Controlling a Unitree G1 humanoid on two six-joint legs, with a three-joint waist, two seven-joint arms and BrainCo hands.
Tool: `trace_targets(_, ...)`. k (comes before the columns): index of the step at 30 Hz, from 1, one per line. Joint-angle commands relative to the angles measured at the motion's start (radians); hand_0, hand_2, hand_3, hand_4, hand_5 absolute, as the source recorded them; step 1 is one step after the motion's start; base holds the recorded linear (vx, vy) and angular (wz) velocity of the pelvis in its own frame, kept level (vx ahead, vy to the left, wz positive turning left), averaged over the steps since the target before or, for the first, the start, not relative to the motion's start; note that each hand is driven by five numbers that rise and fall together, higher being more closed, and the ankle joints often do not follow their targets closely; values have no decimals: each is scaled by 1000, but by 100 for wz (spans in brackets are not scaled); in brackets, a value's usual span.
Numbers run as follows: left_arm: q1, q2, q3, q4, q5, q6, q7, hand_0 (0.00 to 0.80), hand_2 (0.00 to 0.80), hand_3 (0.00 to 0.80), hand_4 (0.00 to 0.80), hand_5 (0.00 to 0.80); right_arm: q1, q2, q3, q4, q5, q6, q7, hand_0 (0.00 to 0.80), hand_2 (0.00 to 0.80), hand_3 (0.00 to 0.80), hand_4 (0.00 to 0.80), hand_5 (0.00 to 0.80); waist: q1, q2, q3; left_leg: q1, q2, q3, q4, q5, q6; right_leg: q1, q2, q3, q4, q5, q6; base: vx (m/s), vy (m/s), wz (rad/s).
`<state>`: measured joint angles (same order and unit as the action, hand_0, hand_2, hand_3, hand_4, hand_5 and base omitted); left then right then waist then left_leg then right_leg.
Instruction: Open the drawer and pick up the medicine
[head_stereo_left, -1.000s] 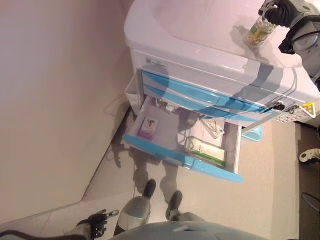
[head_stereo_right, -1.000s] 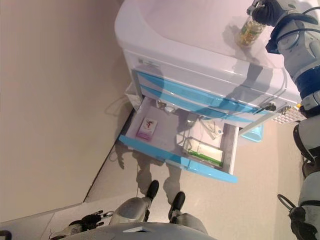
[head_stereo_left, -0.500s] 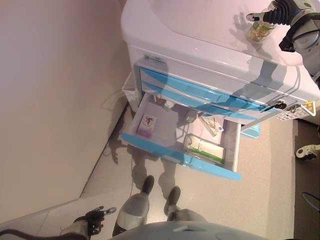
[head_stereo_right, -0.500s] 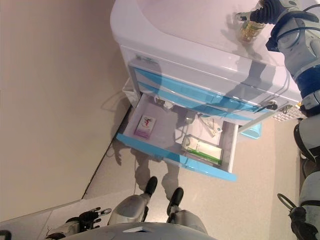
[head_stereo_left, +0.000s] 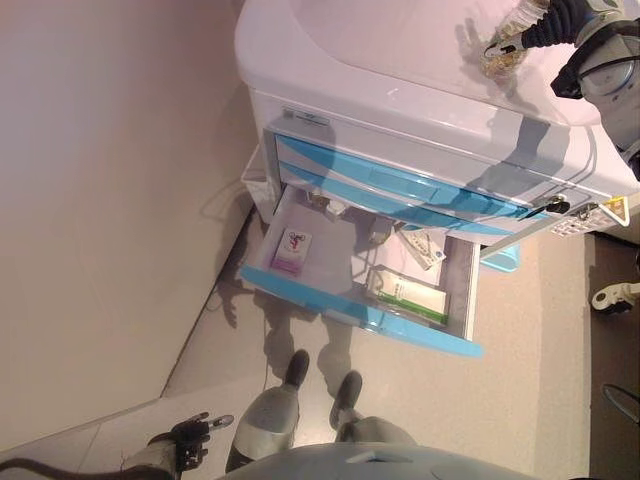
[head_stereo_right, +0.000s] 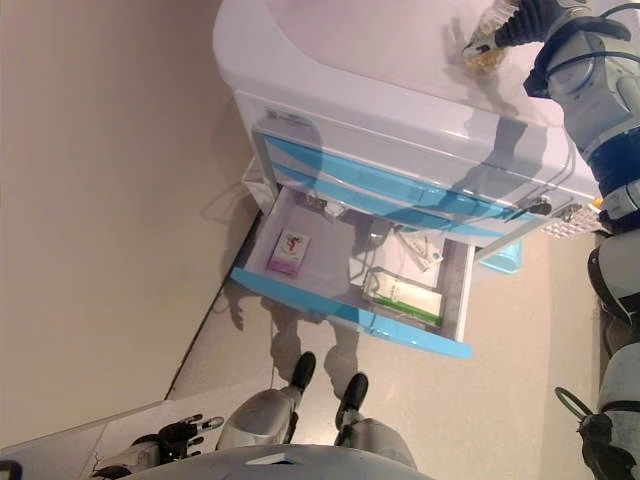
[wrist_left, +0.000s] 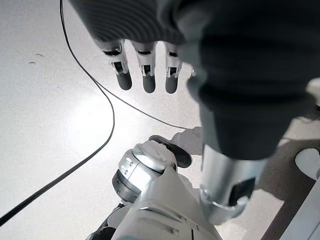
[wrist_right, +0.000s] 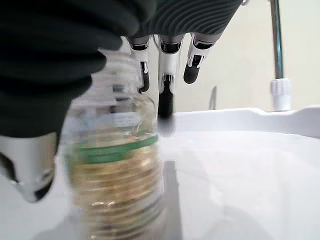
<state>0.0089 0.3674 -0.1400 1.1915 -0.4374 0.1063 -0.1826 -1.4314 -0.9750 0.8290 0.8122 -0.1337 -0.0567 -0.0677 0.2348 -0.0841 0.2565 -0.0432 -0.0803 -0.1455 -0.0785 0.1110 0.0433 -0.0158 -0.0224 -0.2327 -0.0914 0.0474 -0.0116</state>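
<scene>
Now medicine bottle (wrist_right: 112, 165) beside right hand (wrist_right: 165, 60)

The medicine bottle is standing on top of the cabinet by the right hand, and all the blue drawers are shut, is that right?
Not quite. The bottle does stand on the cabinet top by the right hand, but the bottom drawer is pulled open, with boxes inside, as the left eye view shows.

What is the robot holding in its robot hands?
Nothing. The right robot hand has straight fingers beside the medicine bottle, which stands on the cabinet top. The left robot hand hangs open over the floor.
</scene>
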Motion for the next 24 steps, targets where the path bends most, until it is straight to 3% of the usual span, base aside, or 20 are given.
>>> trace_targets(1, 31, 28, -23, 29, 4, -2, -1, 0, 0, 0, 0, 0, -86, -50, 15, -68, 84, -18, -105, 0, 0, 0, 0, 0, -4, -20, -33, 5, -18, 10, 25, -96, -11, 10, -28, 20, 87, -36, 51, 0, 0, 0)
trace_targets(9, 47, 23, -9, 49, 27, -8, -9, 0, 0, 0, 0, 0, -90, -105, -70, -141, 182, -53, -248, 0, 0, 0, 0, 0, -21, -17, -60, 25, -18, 22, 24, -105, -12, 25, -27, 27, 85, -43, 52, 19, -1, -2)
trace_targets(19, 55, 13, -12, 60, 42, 0, -11, 0, 0, 0, 0, 0, -47, -140, -173, -137, 252, -40, -381, 0, 0, 0, 0, 0, -41, -3, -99, 52, -16, 40, 21, -115, -11, 44, -26, 42, 79, -48, 54, 18, 4, -6)
trace_targets(24, 53, 9, -19, 74, 62, 15, -15, 0, 0, 0, 0, 0, 61, -133, -329, -100, 397, -42, -461, 0, 0, 0, 0, 0, -64, 3, -121, 70, -11, 61, 20, -124, -12, 51, -23, 60, 83, -53, 54, 15, -5, -8)
